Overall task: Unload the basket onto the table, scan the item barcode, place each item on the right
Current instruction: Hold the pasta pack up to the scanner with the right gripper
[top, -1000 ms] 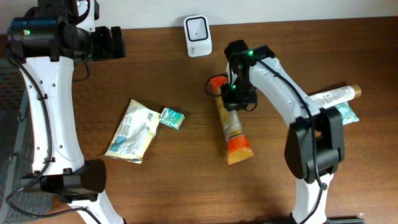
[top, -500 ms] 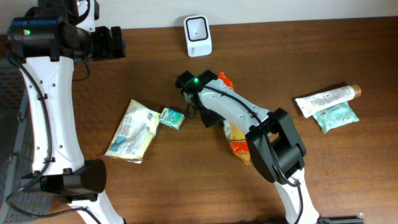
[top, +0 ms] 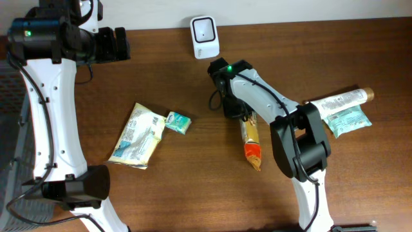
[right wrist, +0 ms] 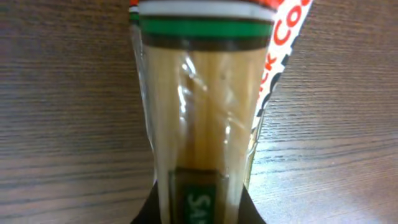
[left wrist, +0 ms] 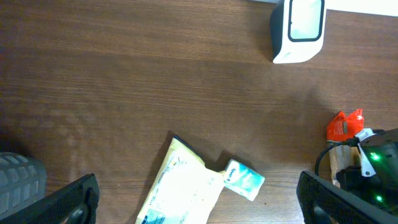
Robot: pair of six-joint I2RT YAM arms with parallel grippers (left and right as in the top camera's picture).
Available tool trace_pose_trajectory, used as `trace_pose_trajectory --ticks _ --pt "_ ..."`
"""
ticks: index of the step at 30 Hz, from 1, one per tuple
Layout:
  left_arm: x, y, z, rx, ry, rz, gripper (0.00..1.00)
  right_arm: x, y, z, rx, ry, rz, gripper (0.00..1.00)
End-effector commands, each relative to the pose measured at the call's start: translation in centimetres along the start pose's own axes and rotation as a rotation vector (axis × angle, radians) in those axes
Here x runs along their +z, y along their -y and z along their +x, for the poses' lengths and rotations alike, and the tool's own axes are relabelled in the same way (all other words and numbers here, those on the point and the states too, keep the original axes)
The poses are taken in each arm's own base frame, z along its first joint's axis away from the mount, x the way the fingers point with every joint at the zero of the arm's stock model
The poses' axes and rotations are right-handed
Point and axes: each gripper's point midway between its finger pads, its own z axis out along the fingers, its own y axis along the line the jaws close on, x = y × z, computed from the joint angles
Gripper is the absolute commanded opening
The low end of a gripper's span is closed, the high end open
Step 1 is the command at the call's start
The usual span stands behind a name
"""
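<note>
**Pasta packet held by right arm, short of scanner**

The right gripper (top: 235,105) is found closed on the middle of the pasta packet (top: 251,136). In the right wrist view the clear wrapper is seen pinched between the two dark fingers (right wrist: 144,208). The packet extends from the gripper toward the front edge of the wooden table (top: 193,187), orange-printed end outermost. Whether it rests on the surface cannot be told.

The white scanner (top: 205,29) stands at the rear edge, near the packet's rear end but apart from it.

The left gripper (top: 119,44) is held wide open with nothing in it, at the rear left and well apart from the packet.

A yellow pouch (top: 136,135) and a small teal sachet (top: 177,122) are noted touching, left of centre. A white tube (top: 339,98) and a teal pack (top: 349,120) are noted at the right.
</note>
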Motion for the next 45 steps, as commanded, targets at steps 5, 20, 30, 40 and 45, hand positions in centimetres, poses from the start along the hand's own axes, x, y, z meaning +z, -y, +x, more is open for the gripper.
trace_pose_trajectory --ticks 5,20,30,40,45 --pt "-0.5 -0.1 -0.3 0.015 0.017 0.000 0.99 -12.7 -3.9 -0.3 -0.288 -0.032 -0.915 0.04" --pt "-0.5 -0.1 -0.3 0.015 0.017 0.000 0.99 -29.4 4.1 -4.3 0.016 0.050 -1.823 0.04" --pt "-0.5 -0.1 -0.3 0.015 0.017 0.000 0.99 -28.9 5.1 -5.3 -0.007 0.131 -1.799 0.04" --pt "-0.5 -0.1 -0.3 0.015 0.017 0.000 0.99 -18.4 3.1 -16.0 -0.238 0.710 -0.203 0.04" --pt "-0.5 -0.1 -0.3 0.015 0.017 0.000 0.99 -25.0 1.1 -23.0 -0.406 1.139 0.015 0.04"
